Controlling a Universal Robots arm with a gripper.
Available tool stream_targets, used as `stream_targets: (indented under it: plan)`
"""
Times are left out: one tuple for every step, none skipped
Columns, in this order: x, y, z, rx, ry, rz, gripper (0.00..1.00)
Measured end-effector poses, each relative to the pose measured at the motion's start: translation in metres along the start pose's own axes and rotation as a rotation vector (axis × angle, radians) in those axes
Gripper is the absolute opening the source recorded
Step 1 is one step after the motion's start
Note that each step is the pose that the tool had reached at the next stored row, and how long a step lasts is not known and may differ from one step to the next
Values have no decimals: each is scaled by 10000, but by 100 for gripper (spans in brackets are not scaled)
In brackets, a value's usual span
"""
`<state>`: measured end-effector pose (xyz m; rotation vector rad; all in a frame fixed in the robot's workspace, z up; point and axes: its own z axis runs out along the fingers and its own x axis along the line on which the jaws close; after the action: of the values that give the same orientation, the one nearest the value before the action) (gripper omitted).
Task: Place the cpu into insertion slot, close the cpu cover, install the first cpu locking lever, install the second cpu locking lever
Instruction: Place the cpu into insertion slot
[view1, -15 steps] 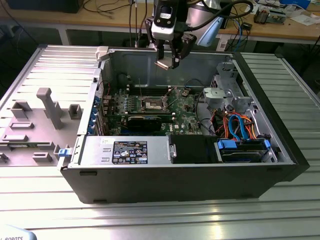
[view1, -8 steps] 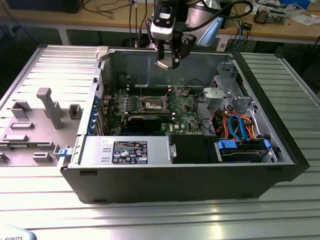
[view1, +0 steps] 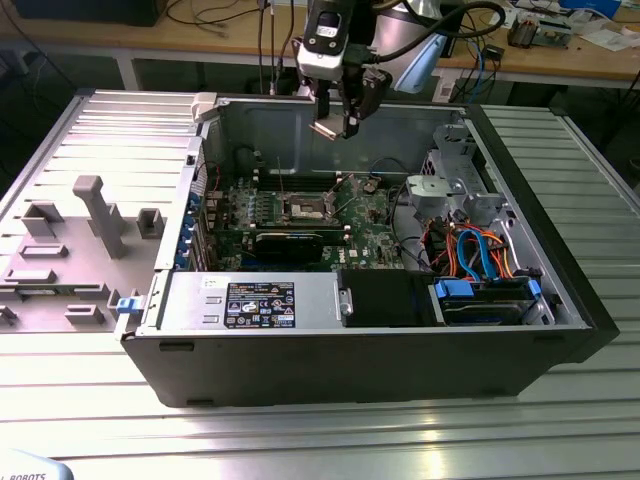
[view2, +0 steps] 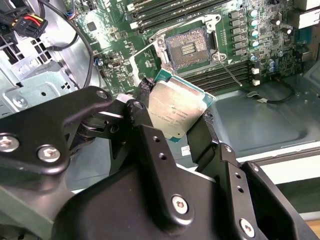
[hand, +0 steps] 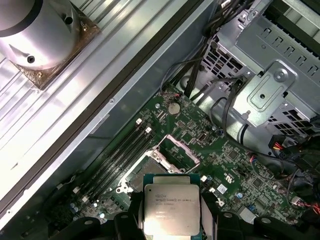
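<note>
My gripper (view1: 338, 122) hangs above the open computer case, shut on the cpu (view1: 330, 128). In both wrist views the cpu (view2: 172, 112) (hand: 172, 207) is a flat square chip with a silver-grey top and green rim, pinched at two opposite edges by the black fingers (view2: 145, 89). Below it the insertion slot (view2: 187, 47) (view1: 305, 208) lies bare on the green motherboard. The cpu cover (hand: 192, 156), a thin metal frame, stands flipped open beside the socket. A thin locking lever (view2: 227, 70) sticks out next to the socket.
Memory slots (view2: 165, 10) run beside the socket. A black card (view1: 290, 243) lies in front of it, and a metal drive cage (view1: 455, 180) with coloured cables (view1: 480, 255) fills the exterior view's right. A grey fixture plate (view1: 70, 250) sits left of the case.
</note>
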<state>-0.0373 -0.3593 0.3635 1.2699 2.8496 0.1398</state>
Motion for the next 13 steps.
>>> stream_targets:
  plan:
    - [0,0,0,0,-4,36,54]
    - [0,0,0,-1,-6,66,54]
    - [0,0,1,-1,-8,91,54]
    - [0,0,1,-2,-11,119,54]
    - [0,0,1,-3,-13,148,54]
    - [0,0,2,-4,-19,221,54]
    - [1,-1,3,-7,-28,315,54]
    - [1,-1,3,-8,-35,385,54]
    - [1,-1,3,-10,-43,480,54]
    - [1,-1,4,-12,-54,599,54]
    - [1,-1,4,-14,-63,698,54]
    - [3,-3,5,-18,-81,909,54]
    - [3,-4,4,-18,-89,987,54]
